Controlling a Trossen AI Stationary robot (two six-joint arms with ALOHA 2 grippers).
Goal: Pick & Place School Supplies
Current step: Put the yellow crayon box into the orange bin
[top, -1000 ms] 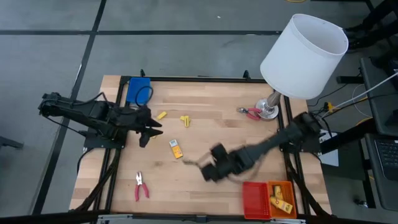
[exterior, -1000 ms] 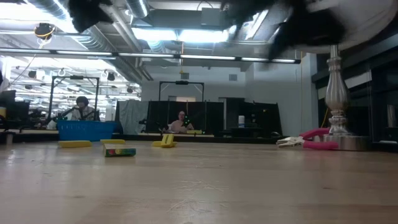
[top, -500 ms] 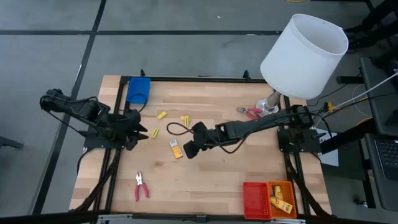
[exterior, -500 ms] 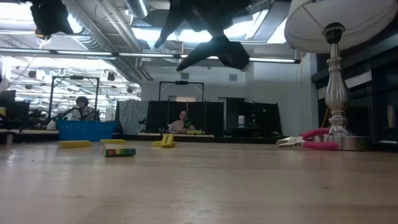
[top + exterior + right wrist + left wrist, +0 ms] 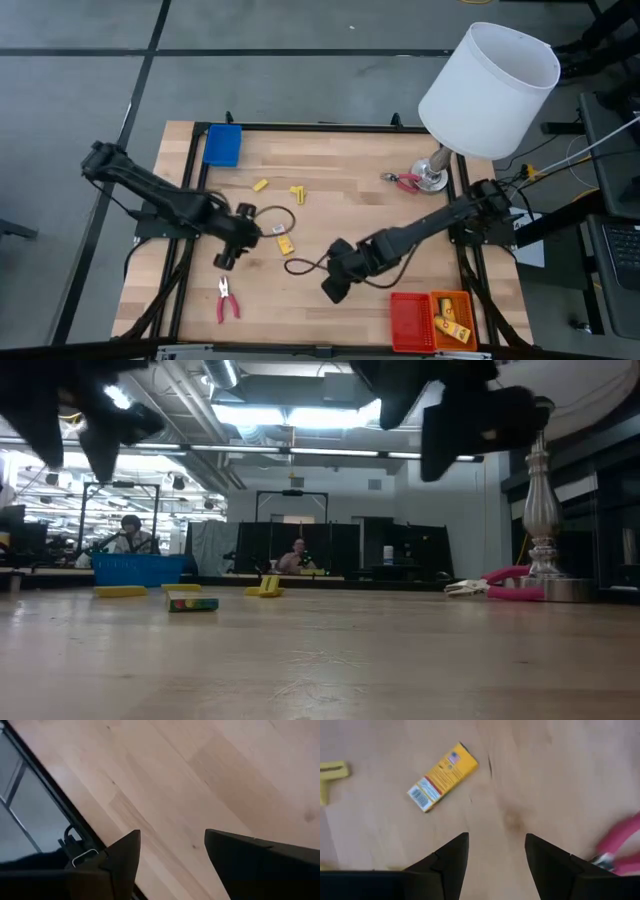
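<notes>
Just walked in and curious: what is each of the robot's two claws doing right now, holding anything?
Left gripper: fingers open, holding nothing, above bare wood near the yellow packet.
Right gripper: fingers open, empty.

both arms are showing as dark, near-black jointed limbs built of slim tubular links with bulkier rounded housings at the joints. the left arm [image 5: 150,190] is carrying a thin black cable that is looping out in an arc near its wrist, and the right arm [image 5: 430,228] is trailing a similar black cable that is curving off its wrist block. each arm is rising from a black base by the black frame at its side of the table. the left gripper [image 5: 496,862] is showing two matte black, wedge-shaped fingers [image 5: 451,860] with bevelled edges. the right gripper [image 5: 172,857] is showing the same dark angular fingers [image 5: 122,860], broad and flat-faced.
</notes>
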